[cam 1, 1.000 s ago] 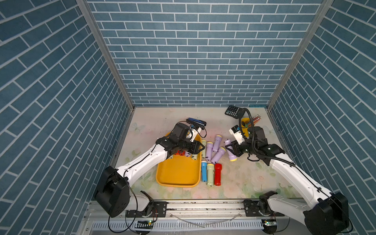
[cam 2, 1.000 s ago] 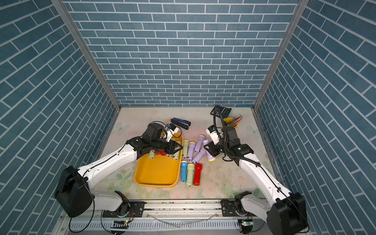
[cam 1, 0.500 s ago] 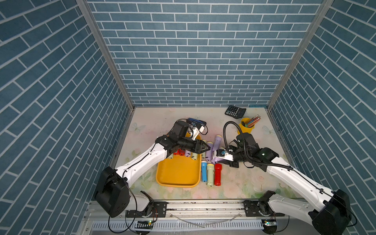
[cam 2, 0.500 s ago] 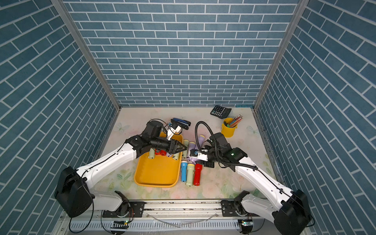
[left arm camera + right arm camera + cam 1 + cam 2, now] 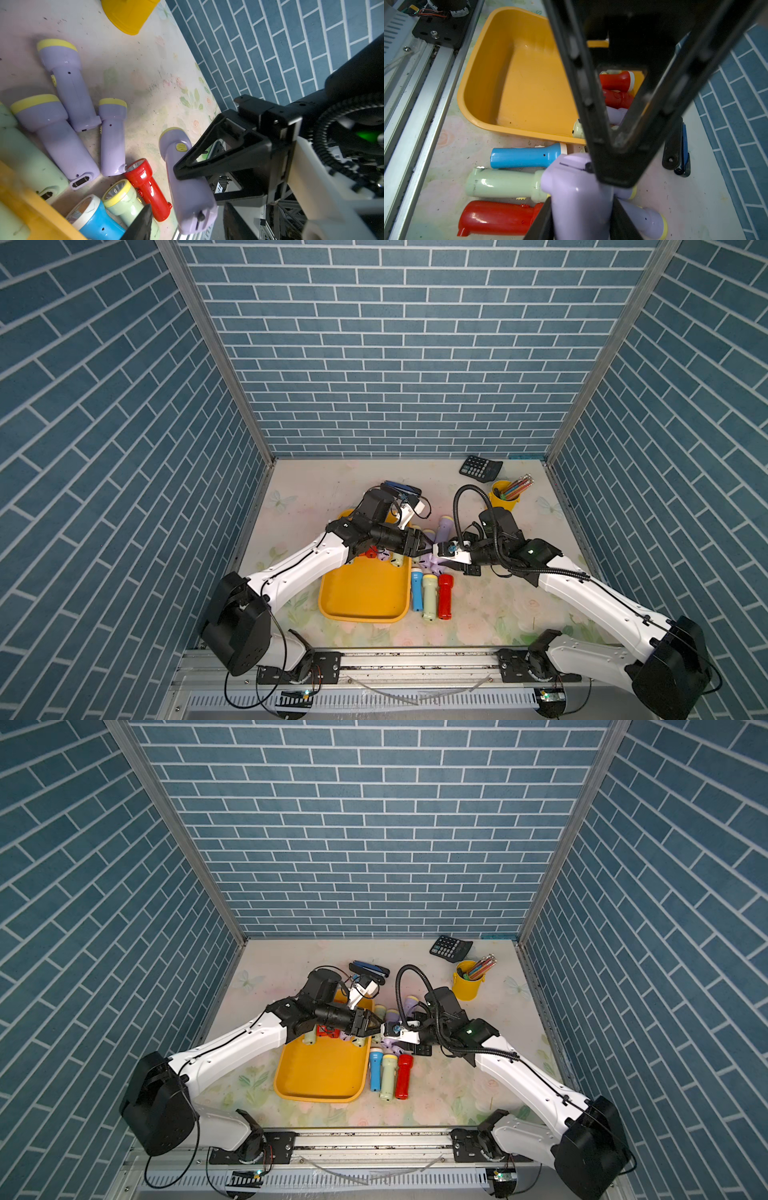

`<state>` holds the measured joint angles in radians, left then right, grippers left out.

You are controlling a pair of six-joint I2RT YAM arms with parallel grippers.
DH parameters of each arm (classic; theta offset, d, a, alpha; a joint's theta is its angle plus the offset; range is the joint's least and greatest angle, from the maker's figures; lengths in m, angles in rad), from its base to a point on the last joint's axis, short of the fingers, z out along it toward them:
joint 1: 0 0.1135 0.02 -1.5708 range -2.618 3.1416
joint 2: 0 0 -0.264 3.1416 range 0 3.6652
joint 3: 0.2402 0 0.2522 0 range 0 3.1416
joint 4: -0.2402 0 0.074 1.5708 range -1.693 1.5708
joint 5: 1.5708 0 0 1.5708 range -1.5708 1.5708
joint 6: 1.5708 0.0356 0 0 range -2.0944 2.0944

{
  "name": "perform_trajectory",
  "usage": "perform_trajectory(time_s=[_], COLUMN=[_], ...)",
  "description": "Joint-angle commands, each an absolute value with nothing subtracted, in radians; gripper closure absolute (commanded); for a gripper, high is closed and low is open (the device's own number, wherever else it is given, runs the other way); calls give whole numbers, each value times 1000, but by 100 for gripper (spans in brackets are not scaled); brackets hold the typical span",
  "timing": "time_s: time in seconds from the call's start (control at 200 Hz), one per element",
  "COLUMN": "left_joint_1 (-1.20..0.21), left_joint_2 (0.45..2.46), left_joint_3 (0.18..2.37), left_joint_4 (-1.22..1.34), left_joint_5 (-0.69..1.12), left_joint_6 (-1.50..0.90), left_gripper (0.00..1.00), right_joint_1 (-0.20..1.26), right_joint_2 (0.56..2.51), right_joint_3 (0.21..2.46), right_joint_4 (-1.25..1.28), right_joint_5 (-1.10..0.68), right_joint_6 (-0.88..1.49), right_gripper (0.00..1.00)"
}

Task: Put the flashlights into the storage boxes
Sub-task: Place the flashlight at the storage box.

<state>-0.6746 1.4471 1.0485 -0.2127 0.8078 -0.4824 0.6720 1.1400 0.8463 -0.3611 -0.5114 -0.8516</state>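
The yellow-orange tray (image 5: 361, 597) lies mid-counter (image 5: 498, 605) with its near half bare. At its 12 o'clock end, two red flashlights (image 5: 616, 81) and their neighbours are mostly hidden under the left arm (image 5: 307, 564) in both top views. The left claw (image 5: 426, 549) stands partly parted astride the butt of a lilac flashlight (image 5: 190, 199) with a pale yellow head rim; whether it touches cannot be made out. The right claw (image 5: 581, 212) is clamped on that body, above the counter at the tray's 2 o'clock. Off the 3 o'clock rim lie a blue flashlight (image 5: 417, 589), a pale green flashlight (image 5: 429, 593) and a red flashlight (image 5: 445, 593), side by side. The claws half cover the other lilac flashlights (image 5: 62, 133).
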Motion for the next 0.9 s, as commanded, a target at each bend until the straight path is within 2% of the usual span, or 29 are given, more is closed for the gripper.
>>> perform_trajectory(time_s=[0.0,0.6,0.685,0.895], left_joint_1=[-693,-720,-723,-724], left_joint_2=[1465,1515,1529,1516], left_joint_3=[1046,1092,1104,1102], left_joint_4=[-231,-231,-228,-229], left_joint_5=[831,816,812,773], left_joint_6=[-476,-489,-496,-503], left_gripper=[44,45,49,67], right_joint_1=[677,681,683,683], right_joint_2=[1144,1170,1172,1159], right_joint_3=[894,914,914,899], right_joint_4=[-313,-304,-303,-301], right_joint_5=[-567,-583,-588,-570], right_joint_6=[-867,-873,-873,-864], right_gripper=[82,82,82,78])
